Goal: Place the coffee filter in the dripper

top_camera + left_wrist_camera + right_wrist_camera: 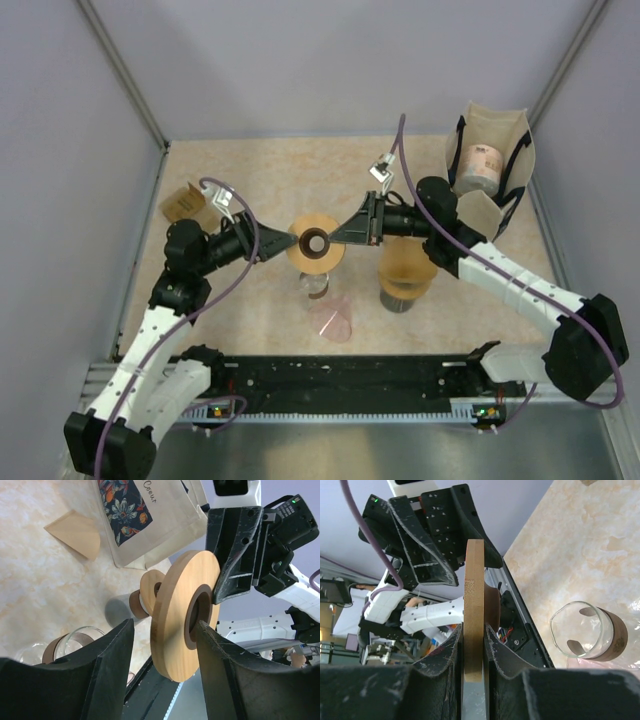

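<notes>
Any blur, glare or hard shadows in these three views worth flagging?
Top external: even, soft light, faint shadows on the table, nothing blown out. Left wrist: wooden ring sharp, foreground dark. Right wrist: small highlights on the glass carafe, ring edge crisp, room beyond the table soft.

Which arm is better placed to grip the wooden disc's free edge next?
Left: the left gripper is open and straddles the wooden disc at its free edge. The right gripper is clamped on the opposite edge.

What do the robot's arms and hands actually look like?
Both the left arm and the right arm are white tubes with bulky black joints. The left hand and right hand are black, each with two wedge-shaped fingers. A purple cable runs along each arm.
</notes>
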{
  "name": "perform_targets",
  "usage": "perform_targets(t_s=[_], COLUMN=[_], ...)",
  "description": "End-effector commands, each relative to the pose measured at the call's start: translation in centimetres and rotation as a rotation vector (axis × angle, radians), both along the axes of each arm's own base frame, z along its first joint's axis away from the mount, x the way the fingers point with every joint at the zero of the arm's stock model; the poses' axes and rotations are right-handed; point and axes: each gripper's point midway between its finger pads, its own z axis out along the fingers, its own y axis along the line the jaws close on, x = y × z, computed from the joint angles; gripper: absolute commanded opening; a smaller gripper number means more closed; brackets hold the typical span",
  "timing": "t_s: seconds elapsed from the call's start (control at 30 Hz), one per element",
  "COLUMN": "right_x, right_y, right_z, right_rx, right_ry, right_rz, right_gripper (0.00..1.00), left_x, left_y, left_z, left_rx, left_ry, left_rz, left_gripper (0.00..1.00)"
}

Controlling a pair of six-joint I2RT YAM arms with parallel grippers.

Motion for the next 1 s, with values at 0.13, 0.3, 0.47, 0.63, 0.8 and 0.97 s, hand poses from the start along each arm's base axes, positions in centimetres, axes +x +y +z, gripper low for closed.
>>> perform_targets(t_s=[0.13, 0.3, 0.47, 0.63, 0.8, 0.97], right_x=[-0.7, 0.2, 0.4, 0.5, 0.6, 0.9], right_y=[-0.2, 0.2, 0.6, 1.0, 1.0, 1.0], right_z=[5.1, 4.2, 4.6, 4.4, 4.4, 4.0], right_rx=[0.106, 0.09, 0.114, 0.113, 0.113, 0.095], right_ry=[-0.14, -0.125, -0.132, -0.126, -0.131, -0.133], right_rz=[0.021, 0.009, 0.024, 0.034, 0.031, 0.026], right_gripper=[0.0, 0.0, 0.0, 0.0, 0.0, 0.06], left_x=[-1.2, -2.6, -3.0, -2.9, -2.3, -1.6], left_y=[-0.7, -1.1, -1.2, -1.5, -2.0, -1.8], left_z=[1.0, 2.5, 2.7, 2.8, 2.2, 1.7], left_rx=[-0.023, -0.082, -0.092, -0.09, -0.076, -0.07], left_ry=[-0.042, -0.08, -0.083, -0.085, -0.06, -0.04], left_rz=[-0.081, -0.153, -0.165, -0.186, -0.195, -0.156], left_gripper=[0.38, 0.22, 0.29, 0.33, 0.19, 0.0])
